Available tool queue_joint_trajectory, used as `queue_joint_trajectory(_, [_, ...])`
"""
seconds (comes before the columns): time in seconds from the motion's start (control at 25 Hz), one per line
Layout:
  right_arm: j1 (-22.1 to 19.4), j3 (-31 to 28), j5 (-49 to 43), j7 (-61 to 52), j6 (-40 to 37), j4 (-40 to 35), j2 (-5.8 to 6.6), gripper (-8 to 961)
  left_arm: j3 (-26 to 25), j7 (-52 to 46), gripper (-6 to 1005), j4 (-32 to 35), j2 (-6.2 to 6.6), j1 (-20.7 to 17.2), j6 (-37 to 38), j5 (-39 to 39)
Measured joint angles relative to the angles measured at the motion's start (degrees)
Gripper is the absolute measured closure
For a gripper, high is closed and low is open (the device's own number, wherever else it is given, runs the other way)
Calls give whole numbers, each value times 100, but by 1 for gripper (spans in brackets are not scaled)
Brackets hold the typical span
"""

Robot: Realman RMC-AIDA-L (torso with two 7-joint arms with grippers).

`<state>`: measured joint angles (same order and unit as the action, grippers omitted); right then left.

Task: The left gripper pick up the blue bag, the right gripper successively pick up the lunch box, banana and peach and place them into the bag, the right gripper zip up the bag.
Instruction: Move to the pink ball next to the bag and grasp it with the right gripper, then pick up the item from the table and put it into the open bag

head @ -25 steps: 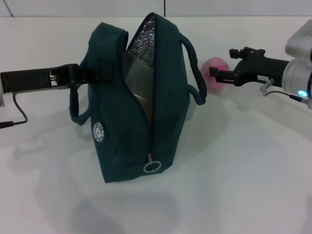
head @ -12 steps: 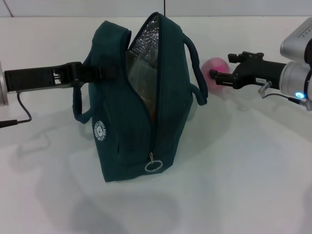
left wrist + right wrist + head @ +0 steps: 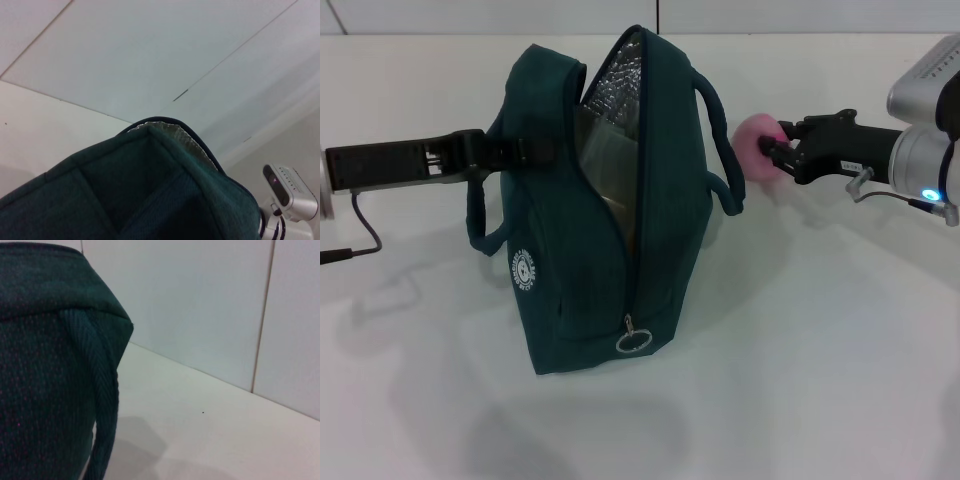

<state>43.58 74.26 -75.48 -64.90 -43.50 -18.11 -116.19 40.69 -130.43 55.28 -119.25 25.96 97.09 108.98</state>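
The blue bag stands upright in mid-table, its top unzipped and its silver lining showing. The left gripper reaches in from the left and is shut on the bag's upper left side by the handle. Inside the opening a clear pale panel, the lunch box, shows, with a dull yellow-brown strip that looks like the banana below it. To the right of the bag, the right gripper is closing on the pink peach, close to the bag's right handle. The bag fills the left part of the right wrist view.
The ring zipper pull hangs low on the bag's front end. A black cable trails on the table at the far left. The bag's teal fabric fills the lower left wrist view, with the right arm's silver wrist beyond.
The right gripper moved down slightly and began closing on the peach. The peach now sits slightly nearer the bag's right handle. The left gripper and bag barely shifted.
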Motion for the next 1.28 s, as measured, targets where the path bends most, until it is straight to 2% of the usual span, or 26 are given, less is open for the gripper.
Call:
queue_joint_trajectory(0.08, [-13, -10, 3, -4, 1, -11, 0, 669, 0, 0, 935, 0, 6, -10, 4, 0])
queue_joint_trajectory(0.44, [-159, -29, 216, -16, -73, -221, 0, 748, 0, 9, 935, 0, 53, -99, 36, -43])
queue_joint_trajectory(0.64, [-961, -41, 761, -53, -415, -1292, 21, 787, 0, 9, 935, 13, 89, -236, 40, -201])
queue_joint_trajectory(0.76, [-1346, -46, 1140, -56, -870, -1789, 66, 810, 0, 9, 935, 37, 90, -289, 66, -302])
queue_joint_trajectory(0.84, [-1441, -58, 1312, -45, -1251, -1930, 79, 826, 0, 9, 936, 41, 95, -322, 94, -345])
queue_joint_trajectory(0.92, [-1453, -72, 1364, -42, -1448, -1957, 81, 842, 0, 9, 936, 43, 99, -340, 104, -366])
queue_joint_trajectory(1.0, [-1441, -141, 1482, -80, -2207, -1964, 65, 858, 0, 9, 936, 44, 99, -342, 107, -370])
queue_joint_trajectory(1.08, [-1407, -102, 1531, -91, -2604, -1964, 40, 875, 0, 9, 936, 38, 98, -331, 108, -370])
queue_joint_trajectory(1.28, [-1194, -53, 1557, -98, -3328, -1929, 7, 923, 0, 9, 936, 21, 85, -309, 109, -370])
